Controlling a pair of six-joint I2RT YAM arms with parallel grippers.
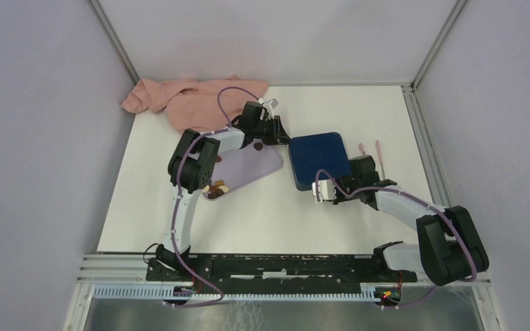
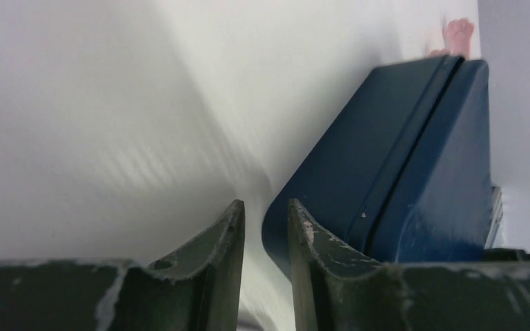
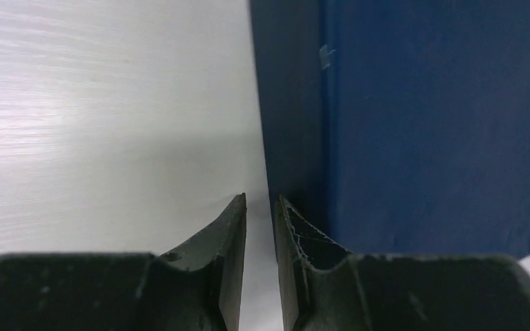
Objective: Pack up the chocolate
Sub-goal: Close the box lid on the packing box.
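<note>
Both tools sit nearly clenched, empty, at opposite corners of the closed blue box [image 1: 319, 160], left tool [image 2: 266, 227], right tool [image 3: 261, 221]; you probably mean to steady it; chocolate [image 1: 217, 188] waits on the lilac tray [image 1: 252, 165].

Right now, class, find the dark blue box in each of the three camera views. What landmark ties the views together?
Top view: the blue box lies right of centre, between the two arms.
Left wrist view: it fills the right half.
Right wrist view: it fills the right side.
Shared landmark: the white table under it.
</note>
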